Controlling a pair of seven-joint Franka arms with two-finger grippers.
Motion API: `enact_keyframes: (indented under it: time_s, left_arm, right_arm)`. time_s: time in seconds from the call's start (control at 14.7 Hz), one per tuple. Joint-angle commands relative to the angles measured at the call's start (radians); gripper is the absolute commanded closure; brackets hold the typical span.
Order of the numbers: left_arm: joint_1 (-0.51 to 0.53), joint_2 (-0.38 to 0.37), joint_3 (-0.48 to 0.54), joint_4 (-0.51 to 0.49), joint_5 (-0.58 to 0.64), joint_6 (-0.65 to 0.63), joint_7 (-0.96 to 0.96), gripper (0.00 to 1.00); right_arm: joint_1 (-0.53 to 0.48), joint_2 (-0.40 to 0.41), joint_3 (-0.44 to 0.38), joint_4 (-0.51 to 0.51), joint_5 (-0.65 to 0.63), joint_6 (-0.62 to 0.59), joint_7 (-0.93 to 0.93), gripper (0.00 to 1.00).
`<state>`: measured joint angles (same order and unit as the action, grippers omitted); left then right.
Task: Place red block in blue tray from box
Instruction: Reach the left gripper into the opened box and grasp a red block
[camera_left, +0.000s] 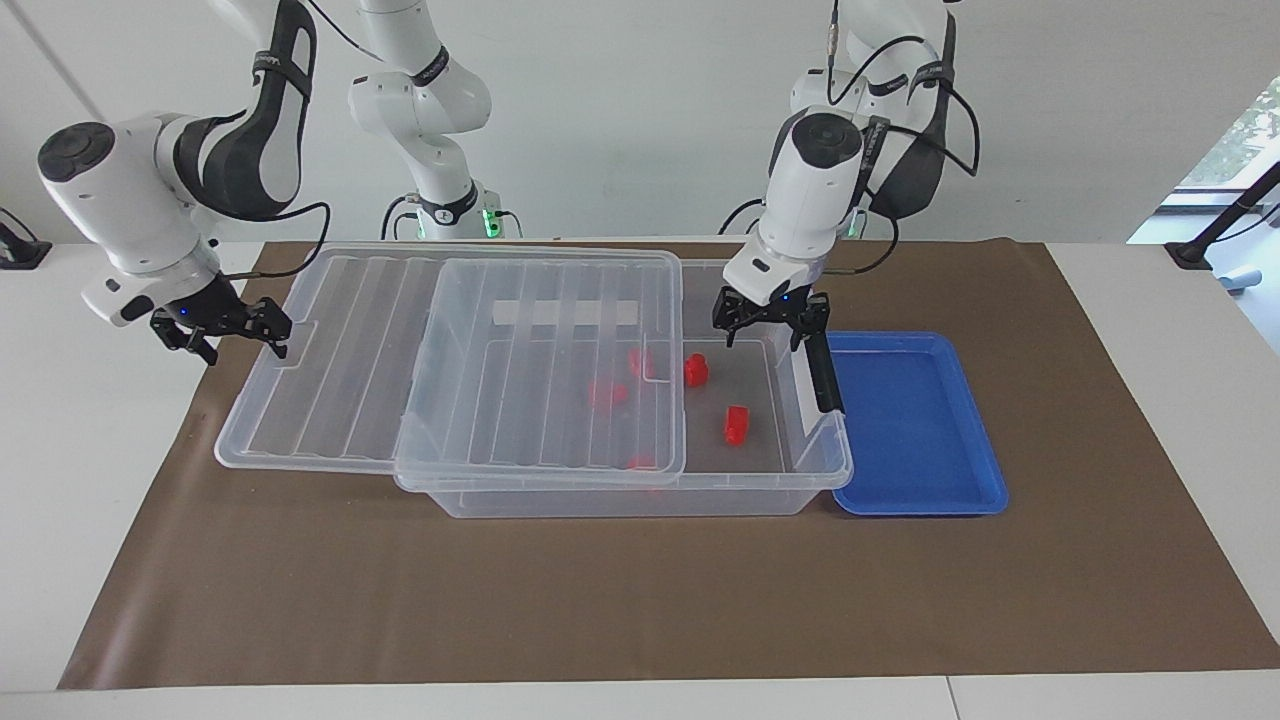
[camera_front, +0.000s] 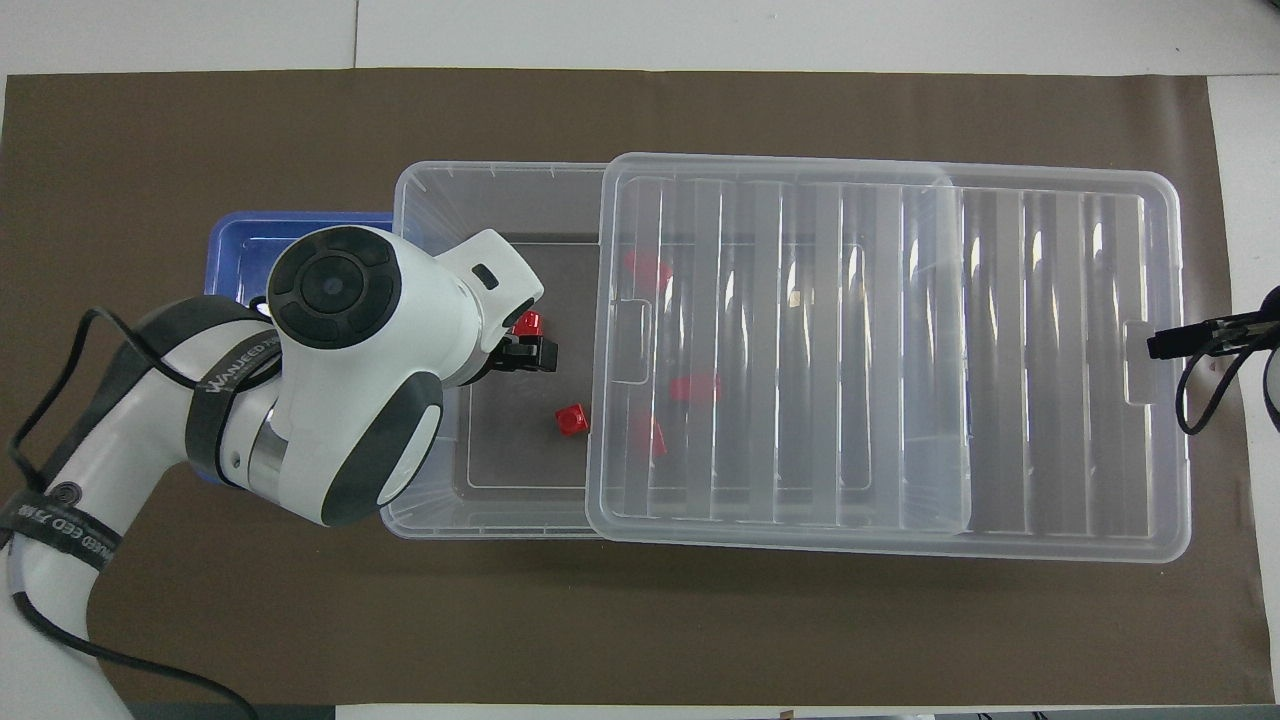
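Observation:
The clear box (camera_left: 620, 500) (camera_front: 440, 190) lies lengthwise on the mat, and its ribbed lid (camera_left: 350, 360) (camera_front: 1000, 350) is slid partway off toward the right arm's end. Two red blocks lie uncovered on the box floor, one (camera_left: 737, 424) (camera_front: 528, 322) and another (camera_left: 696, 370) (camera_front: 572, 420); more show through the lid (camera_left: 606, 393). My left gripper (camera_left: 768, 325) (camera_front: 522, 350) hangs open over the box's uncovered end, above the blocks. The blue tray (camera_left: 915, 425) (camera_front: 240, 250) sits against that end of the box. My right gripper (camera_left: 222, 330) (camera_front: 1165, 342) is open at the lid's end tab.
A black clip handle (camera_left: 822, 370) stands on the box's end wall beside the tray. A brown mat (camera_left: 600, 600) covers the table under everything. In the overhead view the left arm covers most of the tray and the handle.

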<state>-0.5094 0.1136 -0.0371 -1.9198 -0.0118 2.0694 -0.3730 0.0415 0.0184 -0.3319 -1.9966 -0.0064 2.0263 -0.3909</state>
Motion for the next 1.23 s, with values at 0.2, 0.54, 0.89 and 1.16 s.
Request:
enact_keyframes:
  time_s: [0.2, 0.54, 0.89, 1.16]
  left_arm:
    - [-0.031, 0.096, 0.016, -0.051, 0.033, 0.162, -0.021, 0.02]
    - [-0.046, 0.198, 0.017, -0.053, 0.046, 0.27, -0.069, 0.03]
    - [-0.04, 0.215, 0.02, -0.074, 0.046, 0.321, -0.069, 0.17]
    - [-0.038, 0.215, 0.026, -0.071, 0.046, 0.316, -0.07, 1.0]
  right_arm:
    - [-0.002, 0.017, 0.066, 0.162, 0.011, -0.127, 0.047, 0.0]
    - [0.0, 0.018, 0.151, 0.353, -0.004, -0.349, 0.179, 0.0]
    - [-0.005, 0.008, 0.168, 0.406, -0.007, -0.463, 0.182, 0.0]
    - [-0.003, 0.0, 0.169, 0.403, -0.006, -0.46, 0.182, 0.0]
